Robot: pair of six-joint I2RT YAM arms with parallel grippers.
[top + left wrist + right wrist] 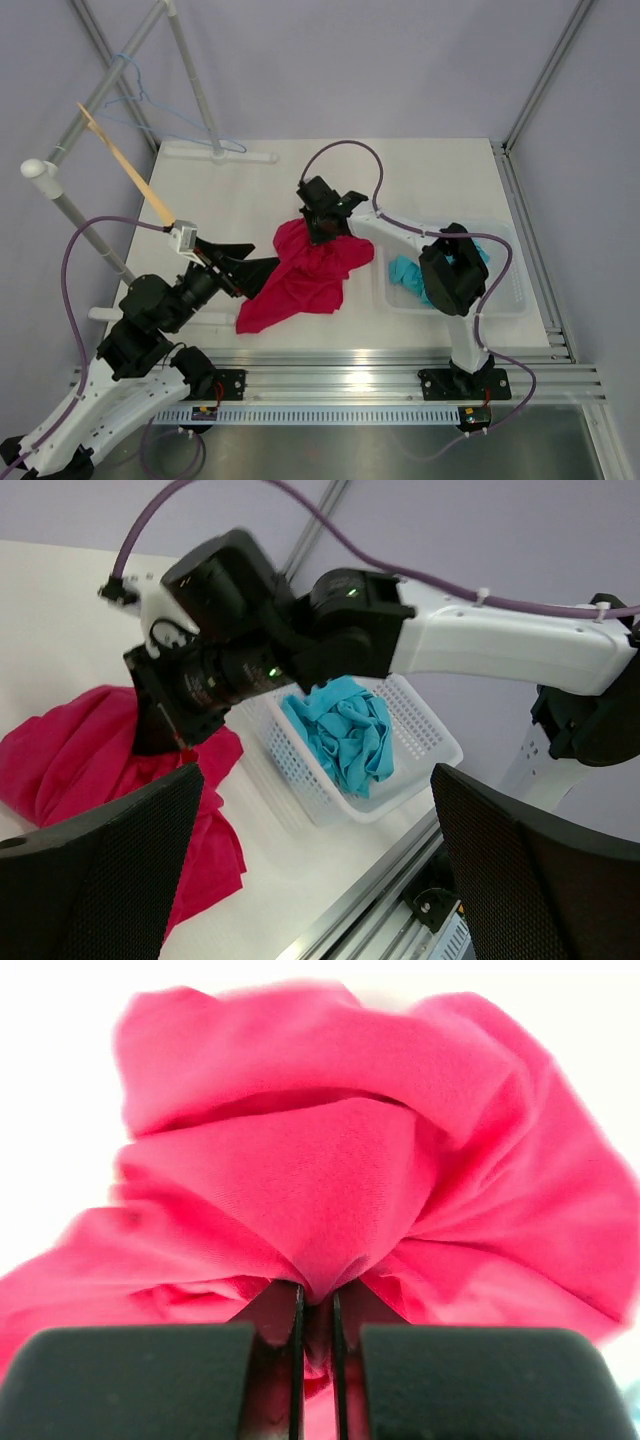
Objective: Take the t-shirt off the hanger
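Top view, t-shirt position: the t-shirt point(300, 280) lies crumpled at the middle of the table point(430, 180), between the two arms; no hanger shows inside it, so it is judged to be off already.
Top view, right gripper: the right gripper point(322, 226) is set on the far edge of the t-shirt.
Top view, left gripper: the left gripper point(250, 268) has its jaws spread wide; it is just beside the near-left edge of the t-shirt and holds nothing.
Top view, count: one t-shirt; one blue wire hanger point(150, 100) and one wooden hanger point(125, 165), the latter seen edge-on, both at the rack point(75, 215) on the far left; one basket point(512, 300); one blue cloth point(410, 272) bundled inside it; two grippers.
Left wrist view, layout: the left gripper's open fingers frame the scene; the right gripper presses into the top of the t-shirt; the basket stands near it, to the right.
Right wrist view, grip: the jaws are clenched on a raised fold of the t-shirt; the fabric is pinched between the fingers point(268, 1318) and bunches above them.
Handling, judged: light, soft and limp; not fragile; it will sag and trail when lifted; a thin fold may slip out of the pinch.
Where to take hold, judged: a thick gathered fold, or a hem or shoulder seam; a second hold on the near-left edge suits the free gripper.
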